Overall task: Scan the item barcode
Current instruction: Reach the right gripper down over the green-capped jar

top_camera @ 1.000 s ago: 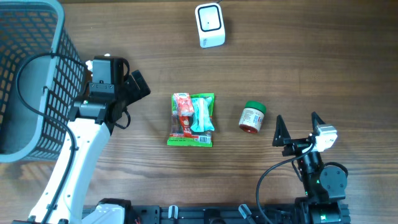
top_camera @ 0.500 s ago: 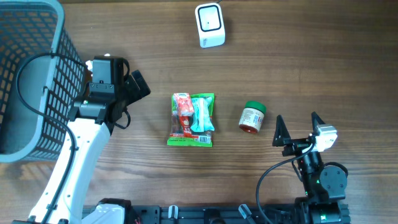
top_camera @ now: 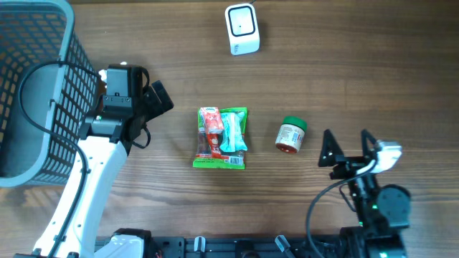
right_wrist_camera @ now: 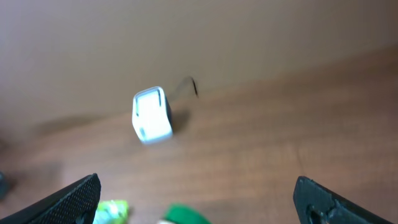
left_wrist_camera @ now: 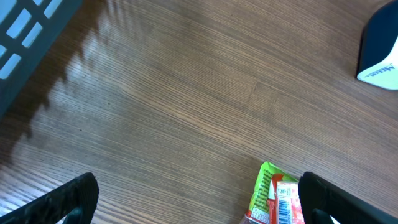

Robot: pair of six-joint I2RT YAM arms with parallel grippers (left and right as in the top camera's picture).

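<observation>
A green, red and teal snack packet (top_camera: 221, 137) lies flat at the table's middle, its barcode (left_wrist_camera: 285, 208) showing in the left wrist view. A small jar with a green lid (top_camera: 291, 135) lies on its side just right of it. The white barcode scanner (top_camera: 242, 29) stands at the far edge and also shows as a blurred white scanner (right_wrist_camera: 152, 115) in the right wrist view. My left gripper (top_camera: 159, 98) is open, left of the packet and apart from it. My right gripper (top_camera: 346, 140) is open and empty, to the right of the jar.
A grey mesh basket (top_camera: 36, 93) fills the far left, close behind my left arm. Its rim (left_wrist_camera: 25, 31) crosses the left wrist view's upper corner. Bare wooden table (top_camera: 373, 64) lies between the scanner and the right arm.
My right arm has shifted slightly to the right, and its wrist view is blurred. The left arm, packet and jar have not moved.
</observation>
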